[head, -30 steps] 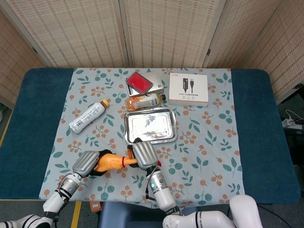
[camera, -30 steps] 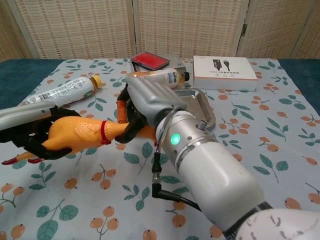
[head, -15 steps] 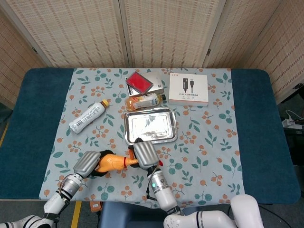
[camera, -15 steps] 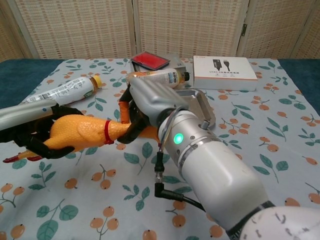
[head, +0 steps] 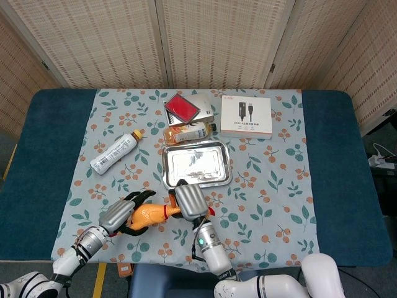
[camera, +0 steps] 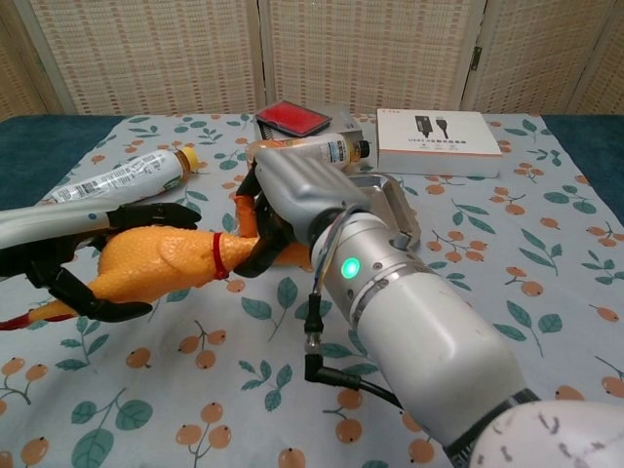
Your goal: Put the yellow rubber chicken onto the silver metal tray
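Yellow rubber chicken (camera: 161, 263) with a red band at the neck, held up between both hands above the near part of the flowered cloth (head: 273, 186). Gripped at neck and head by the right hand (camera: 292, 210); left hand (camera: 93, 258) spread wide around the body, fingers apart, holding nothing. Silver tray (head: 196, 164) bare, just beyond the right hand. Farther back, a white box (head: 246, 117) showing a cable picture, print too small to read; an amber bottle (head: 188, 132); a red-topped box (head: 182, 108). Labelled bottle (head: 114, 153) beyond the left hand. Open cloth right of the right hand.
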### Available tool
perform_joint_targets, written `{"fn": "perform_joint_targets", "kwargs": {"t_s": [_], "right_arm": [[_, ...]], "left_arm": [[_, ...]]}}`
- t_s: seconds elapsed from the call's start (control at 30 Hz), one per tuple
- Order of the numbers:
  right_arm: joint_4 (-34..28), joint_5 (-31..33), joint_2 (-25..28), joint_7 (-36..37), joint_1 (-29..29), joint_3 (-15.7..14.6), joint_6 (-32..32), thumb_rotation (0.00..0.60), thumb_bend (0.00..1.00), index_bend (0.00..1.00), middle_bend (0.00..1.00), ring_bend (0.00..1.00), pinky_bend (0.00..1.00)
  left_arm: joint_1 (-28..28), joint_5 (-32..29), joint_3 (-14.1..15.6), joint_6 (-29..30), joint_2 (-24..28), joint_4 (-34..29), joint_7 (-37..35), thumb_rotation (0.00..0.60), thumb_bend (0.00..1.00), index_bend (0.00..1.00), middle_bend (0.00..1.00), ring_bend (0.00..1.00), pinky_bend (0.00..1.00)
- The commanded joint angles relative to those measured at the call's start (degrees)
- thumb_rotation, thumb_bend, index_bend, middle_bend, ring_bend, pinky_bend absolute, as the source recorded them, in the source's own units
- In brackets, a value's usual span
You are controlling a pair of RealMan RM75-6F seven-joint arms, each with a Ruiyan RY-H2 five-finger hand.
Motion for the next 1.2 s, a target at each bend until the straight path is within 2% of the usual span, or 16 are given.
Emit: {"fn": "perform_joint_targets", "kwargs": {"t_s": [0.03,0.27,0.33,0.37,0.43,0.47,0.5,0.57,0.6,0.63,0.73,0.9,1.1,1.17,1.2], "right_arm": [[0.0,0.0,0.0,-0.1,0.0,0.0,0.1,0.600,0.18,0.97,0.79,0.88,1.00],[0.2,0.0,0.0,-0.1,0.1,0.2,0.2,0.600,0.18,0.97,0.79,0.88,1.00],[0.3,0.0,0.0,-0.1,0.1,0.2,0.2,0.600,0.18,0.97,0.79,0.88,1.00],[0.3,0.0,0.0,0.0,0.1,0.2,0.2,0.600,0.18,0.97,0.79,0.88,1.00],[0.3,0.1,0.1,0.1,0.1,0.2,0.2,0.600,0.18,0.97,0.79,0.88,1.00],[0.3,0.1,0.1,0.1,0.1,0.2,0.1,0.600,0.18,0.97,0.79,0.88,1.00],[0.3,0.1,0.2,0.2,0.1,0.2,0.1,0.600,0.18,0.97,0.79,0.88,1.00],[0.2,0.2,0.3,0.3,0.0,0.2,0.0,0.600,0.18,0.97,0.79,0.88,1.00],[0.2,0.2,0.4,0.3,0.0,0.2,0.0,0.600,0.18,0.97,0.79,0.88,1.00],[0.1,0.2,0.4,0.3,0.0,0.2,0.0,0.600,0.18,0.97,0.79,0.88,1.00],[0.0,0.4,0.6,0.3,0.0,0.1,-0.1,0.600,0.18,0.97,0.79,0.88,1.00],[-0.3,0.6,0.7,0.5,-0.2,0.0,-0.1,0.600,0.18,0.97,0.79,0.88,1.00],[-1.1,0.6,1.0,0.2,-0.2,-0.1,0.2,0.600,0.18,0.97,0.79,0.88,1.00],[-1.3,0.6,1.1,0.1,-0.2,0.0,0.3,0.600,0.18,0.97,0.79,0.88,1.00],[-1.4,0.6,1.2,0.1,-0.2,0.0,0.4,0.600,0.18,0.97,0.79,0.88,1.00]], "left_arm": [[-0.6,1.1,0.3,-0.5,0.5,0.4,-2.3,0.600,0.31,0.00,0.00,0.00,0.03],[-1.2,-0.2,0.7,-1.7,0.8,0.5,-0.6,0.600,0.31,0.00,0.00,0.00,0.07],[-1.4,-1.3,0.6,-2.1,0.9,0.2,0.5,0.600,0.32,0.00,0.00,0.00,0.11],[-1.3,-1.8,0.4,-1.8,0.8,0.1,0.9,0.600,0.33,0.00,0.00,0.00,0.16],[-0.5,-3.4,-0.3,-0.1,-0.1,0.1,2.4,0.600,0.38,0.12,0.06,0.07,0.34],[0.0,-4.3,-0.8,1.1,-0.9,0.1,2.9,0.600,0.43,0.27,0.18,0.18,0.48],[0.7,-5.5,-1.4,2.7,-2.0,0.2,4.1,0.600,0.51,0.47,0.36,0.36,0.65],[1.4,-6.8,-1.9,4.3,-3.2,-0.1,5.1,0.600,0.64,0.69,0.59,0.58,0.85],[1.7,-7.0,-2.2,5.4,-3.9,0.0,5.9,0.600,0.72,0.76,0.68,0.68,0.93],[1.9,-6.9,-2.3,6.2,-4.3,0.2,6.6,0.600,0.75,0.78,0.70,0.71,0.96],[2.7,-7.0,-2.6,8.9,-5.9,0.9,10.1,0.600,0.83,0.82,0.73,0.79,1.00],[2.9,-7.8,-2.5,8.8,-6.1,0.3,11.9,0.600,0.88,0.83,0.75,0.85,1.00],[2.7,-8.2,-2.4,8.0,-5.5,-0.4,13.3,0.600,0.88,0.84,0.76,0.87,1.00],[3.0,-7.9,-2.8,8.8,-5.9,-0.6,12.4,0.600,0.85,0.83,0.75,0.86,1.00],[3.1,-7.6,-2.6,8.8,-5.9,-0.6,12.0,0.600,0.81,0.82,0.74,0.83,0.99]]}}
